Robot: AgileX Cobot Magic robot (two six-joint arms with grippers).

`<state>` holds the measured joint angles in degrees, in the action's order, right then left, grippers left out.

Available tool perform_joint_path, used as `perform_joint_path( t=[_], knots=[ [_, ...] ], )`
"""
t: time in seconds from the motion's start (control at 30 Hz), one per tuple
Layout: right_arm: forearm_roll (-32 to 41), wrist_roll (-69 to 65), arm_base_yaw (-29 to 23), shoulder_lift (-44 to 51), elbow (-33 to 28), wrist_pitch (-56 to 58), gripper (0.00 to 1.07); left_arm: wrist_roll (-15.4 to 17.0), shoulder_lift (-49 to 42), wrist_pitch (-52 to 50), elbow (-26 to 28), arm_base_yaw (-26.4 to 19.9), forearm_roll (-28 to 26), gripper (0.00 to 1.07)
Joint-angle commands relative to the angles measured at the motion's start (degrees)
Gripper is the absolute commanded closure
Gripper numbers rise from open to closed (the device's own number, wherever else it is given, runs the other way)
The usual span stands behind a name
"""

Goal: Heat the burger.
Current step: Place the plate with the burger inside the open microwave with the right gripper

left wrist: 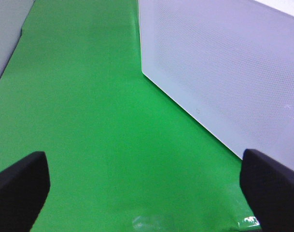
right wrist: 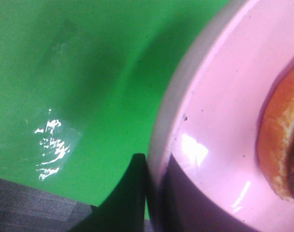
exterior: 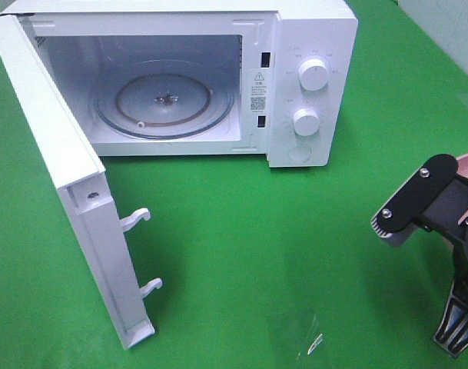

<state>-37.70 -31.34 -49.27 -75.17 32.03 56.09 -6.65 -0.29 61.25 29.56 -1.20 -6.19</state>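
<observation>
Right wrist view: my right gripper [right wrist: 154,162] is pinching the rim of the pink plate [right wrist: 209,96], one finger outside the lip and one lying on the inner face. The burger [right wrist: 282,140] is sitting on the plate at the frame's edge. Exterior high view: the plate is peeking out behind my right arm [exterior: 437,204] at the far right of the green cloth [exterior: 295,254], well apart from the microwave [exterior: 310,46]. Its door [exterior: 57,154] is standing wide open to the left, baring the glass turntable [exterior: 168,100]; the burger itself is hidden there. My left gripper [left wrist: 147,188] is hanging with fingers spread and nothing between them, near a white perforated panel [left wrist: 224,67]. By my reading, I am loading the oven. Since I am gripping one edge only, I am aiming to hold the plate level, travel slowly, clear the cavity's lower lip and right frame, and seat it centred on the turntable before letting go.
</observation>
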Motion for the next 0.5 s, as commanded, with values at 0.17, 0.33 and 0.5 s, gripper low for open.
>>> perform_joint_path(
  t=[0.17,0.33,0.5],
  knots=[
    [-5.44,-0.23,-4.70,0.52,-0.80,1.49,1.07,0.29,-0.97,0.06,0.00,-0.06,-0.34,0.07],
    [-6.70,-0.17,-7.16,0.52,-0.86,1.55,1.07,0.29,-0.97,0.06,0.00,-0.06,-0.34,0.07],
    [-8.31,-0.17,-8.88,0.52,-0.86,1.38,1.06,0.29,-0.97,0.06,0.00,-0.06,-0.34,0.07]
  ],
)
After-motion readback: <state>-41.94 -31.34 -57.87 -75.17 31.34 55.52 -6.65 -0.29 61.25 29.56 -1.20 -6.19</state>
